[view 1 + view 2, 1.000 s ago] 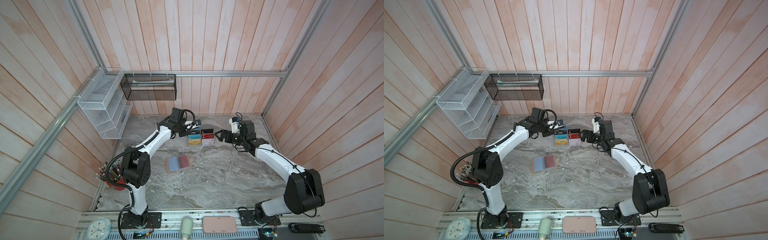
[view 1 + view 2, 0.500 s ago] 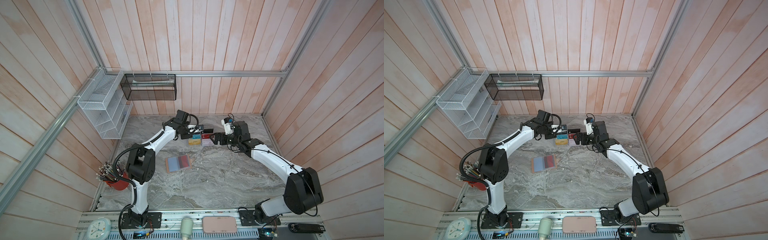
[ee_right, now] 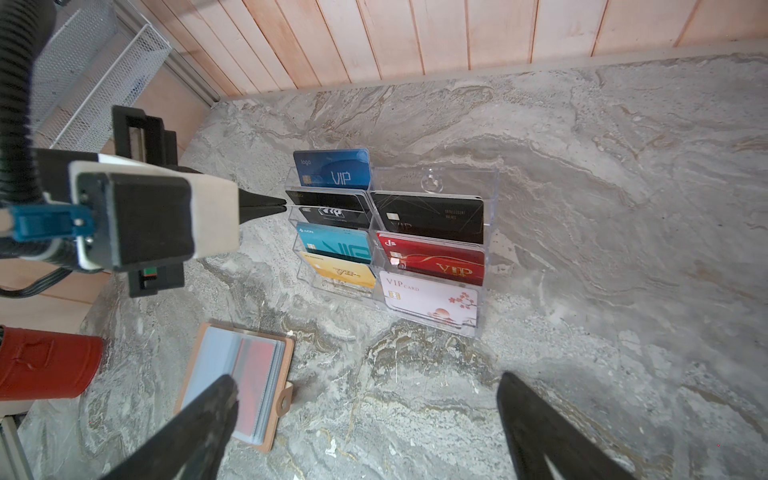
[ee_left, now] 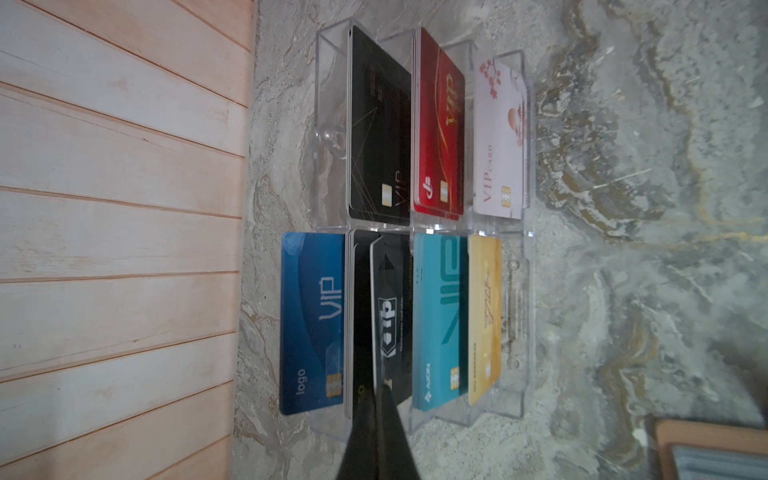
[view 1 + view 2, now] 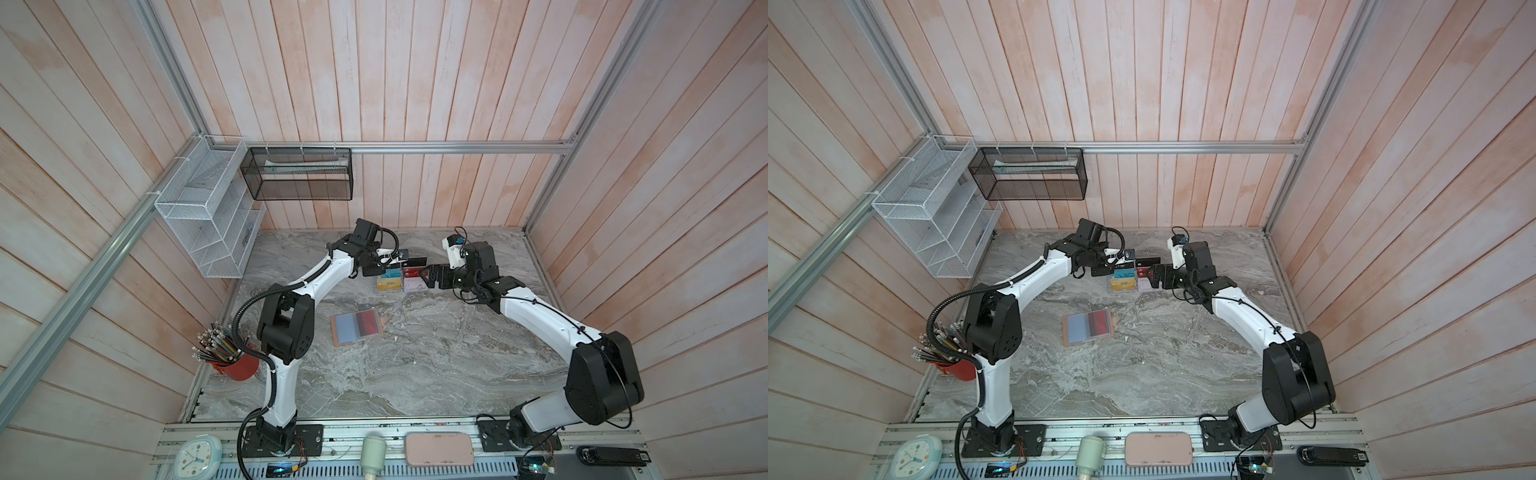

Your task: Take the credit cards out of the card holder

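The marbled grey surface (image 5: 415, 365) is carrying everything, and the clear acrylic rack (image 3: 434, 183) of coloured cards is standing between the two claws, touching neither. The card holder (image 5: 356, 327) is lying open and flat, well apart from the left claw (image 4: 380, 399) and on the base side of both claws; in the right wrist view it is showing just beside one finger of the right claw (image 3: 368, 380). That right claw is hanging with its jaws wide apart and nothing between them, near the rack's outer end. The left claw is pressing its jaws together on the short edge of the black Vip card (image 4: 386, 316), which is reaching straight out from the tips, tilted, into a rack tier that is already holding other dark cards. The dark red card (image 3: 257, 370) is sitting in the card holder under a clear sleeve, far from the left claw's tips. The step in hand seems to be parking one removed card in the rack, so the task looks partly done. The next move probably calls for loosening the left claw so the card settles, backing straight out without dragging its neighbours, then reaching for the red card, likely with one claw pinning the holder while the other is sliding the card out by its edge.
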`<action>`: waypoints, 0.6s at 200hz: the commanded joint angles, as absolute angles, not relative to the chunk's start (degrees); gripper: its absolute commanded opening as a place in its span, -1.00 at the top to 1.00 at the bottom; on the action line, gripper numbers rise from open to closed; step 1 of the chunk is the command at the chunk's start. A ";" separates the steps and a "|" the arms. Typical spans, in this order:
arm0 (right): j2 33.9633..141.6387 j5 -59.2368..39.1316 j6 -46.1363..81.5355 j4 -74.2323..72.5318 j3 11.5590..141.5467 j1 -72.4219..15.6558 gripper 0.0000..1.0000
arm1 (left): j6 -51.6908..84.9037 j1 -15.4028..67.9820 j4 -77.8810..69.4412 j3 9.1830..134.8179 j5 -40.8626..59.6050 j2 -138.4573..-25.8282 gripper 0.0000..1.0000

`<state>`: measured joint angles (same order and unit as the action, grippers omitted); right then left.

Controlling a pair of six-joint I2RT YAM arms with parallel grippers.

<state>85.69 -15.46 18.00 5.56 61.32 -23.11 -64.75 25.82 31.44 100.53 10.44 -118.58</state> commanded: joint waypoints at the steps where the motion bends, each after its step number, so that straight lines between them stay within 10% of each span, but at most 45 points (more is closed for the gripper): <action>1: 85.96 -14.66 17.61 4.70 61.77 -23.25 -0.96 | -65.40 25.62 32.65 102.06 10.80 -120.19 1.00; 120: 85.64 -14.94 17.40 4.41 60.56 -22.95 -0.96 | -67.54 25.82 30.24 102.70 7.55 -122.17 1.00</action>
